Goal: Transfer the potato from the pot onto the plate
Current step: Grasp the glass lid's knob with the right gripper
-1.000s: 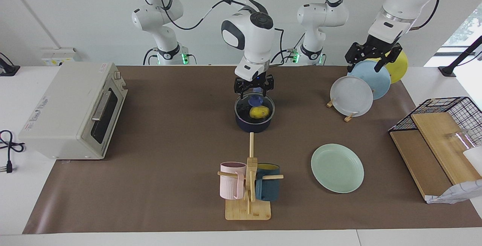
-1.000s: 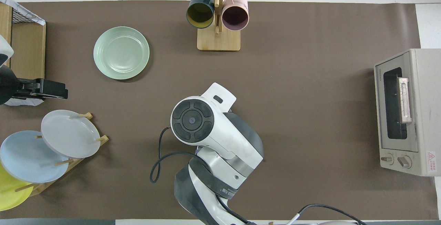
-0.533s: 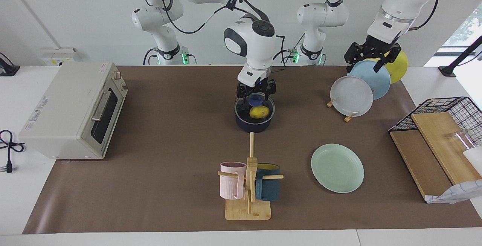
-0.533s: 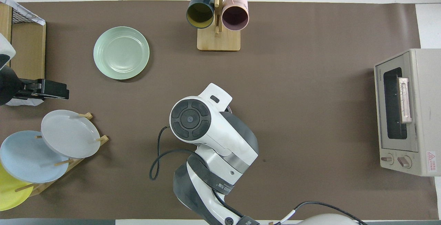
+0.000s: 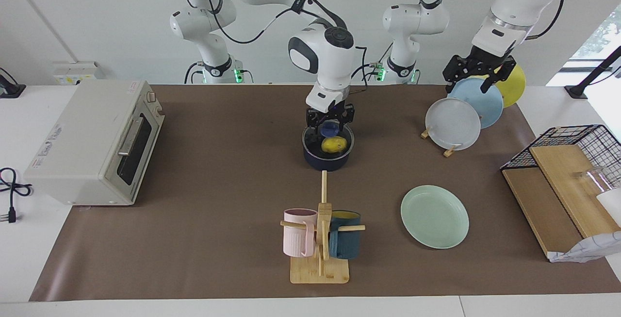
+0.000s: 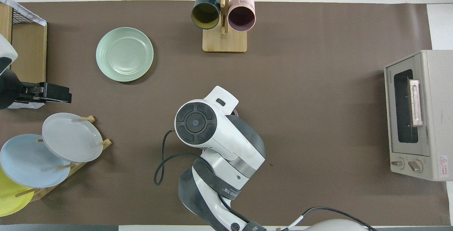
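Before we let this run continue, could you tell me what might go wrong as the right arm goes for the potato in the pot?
1. The right gripper is at the blue knob of the pot's lid, while the potato lies slightly farther out; descending there, a finger could strike the rim.
2. The potato looks glossy and lumpy, so it could slip out on the way to the plate.
3. In the overhead view the right arm hides the pot, so only the facing view can confirm the grasp.

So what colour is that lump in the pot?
Bright yellow: the potato shows best in the facing view.
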Robot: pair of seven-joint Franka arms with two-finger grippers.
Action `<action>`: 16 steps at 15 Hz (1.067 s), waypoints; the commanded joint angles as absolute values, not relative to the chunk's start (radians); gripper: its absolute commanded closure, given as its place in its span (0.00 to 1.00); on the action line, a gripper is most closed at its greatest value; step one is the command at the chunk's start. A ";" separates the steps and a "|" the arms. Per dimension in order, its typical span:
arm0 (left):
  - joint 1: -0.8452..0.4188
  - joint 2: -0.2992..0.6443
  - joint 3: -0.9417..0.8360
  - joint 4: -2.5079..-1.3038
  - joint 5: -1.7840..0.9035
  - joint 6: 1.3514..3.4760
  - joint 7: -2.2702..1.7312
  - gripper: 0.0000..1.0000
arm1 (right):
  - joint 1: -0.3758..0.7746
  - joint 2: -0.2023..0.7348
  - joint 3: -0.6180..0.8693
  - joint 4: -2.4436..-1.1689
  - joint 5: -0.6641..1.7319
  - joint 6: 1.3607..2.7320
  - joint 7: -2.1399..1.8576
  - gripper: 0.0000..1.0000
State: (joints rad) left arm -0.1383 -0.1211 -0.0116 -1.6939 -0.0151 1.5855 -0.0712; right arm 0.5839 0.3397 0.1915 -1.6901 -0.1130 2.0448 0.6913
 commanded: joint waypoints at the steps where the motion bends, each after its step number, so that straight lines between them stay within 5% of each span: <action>1: -0.149 -0.150 -0.006 -1.724 -0.017 1.592 -0.077 0.00 | 0.583 0.339 0.195 -1.703 -0.135 2.071 0.690 0.42; 9: -0.146 -0.152 -0.006 -1.730 -0.017 1.598 -0.083 0.00 | 0.575 0.328 0.195 -1.677 -0.138 2.040 0.675 0.46; 16: -0.138 -0.153 -0.005 -1.736 -0.017 1.600 -0.083 0.00 | 0.502 0.318 0.189 -1.532 -0.130 1.861 0.524 0.46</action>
State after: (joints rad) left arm -0.1377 -0.1215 -0.0066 -1.6978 -0.0151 1.5862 -0.0716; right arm 0.5650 0.3304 0.1833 -1.5590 -0.1167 1.8976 0.6188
